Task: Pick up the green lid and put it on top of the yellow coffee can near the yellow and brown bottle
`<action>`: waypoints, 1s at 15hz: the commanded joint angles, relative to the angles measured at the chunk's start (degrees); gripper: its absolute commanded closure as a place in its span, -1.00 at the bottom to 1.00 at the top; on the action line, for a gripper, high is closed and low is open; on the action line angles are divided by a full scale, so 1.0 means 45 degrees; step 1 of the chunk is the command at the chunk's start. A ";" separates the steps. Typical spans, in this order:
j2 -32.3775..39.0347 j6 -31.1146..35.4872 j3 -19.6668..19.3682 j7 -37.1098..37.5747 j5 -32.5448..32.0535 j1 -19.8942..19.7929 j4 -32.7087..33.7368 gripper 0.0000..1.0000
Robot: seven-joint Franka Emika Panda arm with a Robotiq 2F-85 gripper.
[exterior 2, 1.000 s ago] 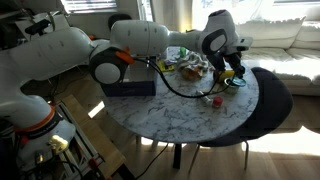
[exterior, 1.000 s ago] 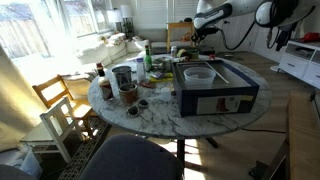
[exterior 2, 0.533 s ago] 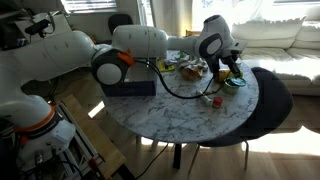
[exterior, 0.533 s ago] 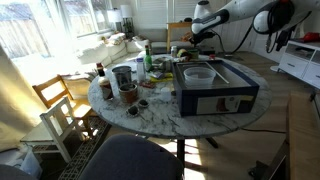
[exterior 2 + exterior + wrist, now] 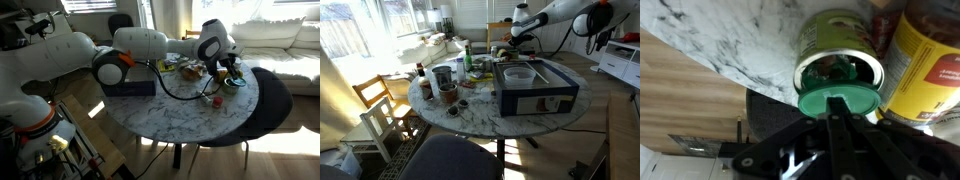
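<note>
In the wrist view my gripper (image 5: 833,104) is shut on the near edge of the round green lid (image 5: 860,101). The lid hangs over the near rim of the yellow coffee can (image 5: 833,42), whose mouth is open and dark inside. The yellow and brown bottle (image 5: 932,66) stands right beside the can. Whether the lid touches the can's rim I cannot tell. In both exterior views the gripper (image 5: 512,38) (image 5: 228,68) hangs low over the table's cluttered far side; the lid is too small to make out in the first but shows in the second.
The round marble table (image 5: 480,112) carries a dark blue box (image 5: 536,92) with a white tub, plus several jars and bottles (image 5: 444,78). A wooden chair (image 5: 378,104) and a dark round chair (image 5: 272,96) stand at the table's edge (image 5: 740,85).
The jaws have closed on the green lid over the last second. The arm has shifted only slightly in both exterior views.
</note>
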 commanded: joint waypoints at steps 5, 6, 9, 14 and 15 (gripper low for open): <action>0.0196 -0.0152 -0.0296 0.0025 0.0464 0.0144 -0.0055 1.00; 0.0196 -0.0288 -0.0274 -0.0040 0.0480 0.0141 -0.0037 1.00; 0.0066 -0.0985 -0.0218 -0.0159 0.0520 0.0152 -0.0105 1.00; -0.0093 -0.2083 -0.0053 -0.0739 0.0592 0.0164 -0.0157 1.00; -0.0108 -0.2185 -0.0062 -0.0801 0.0586 0.0177 -0.0152 1.00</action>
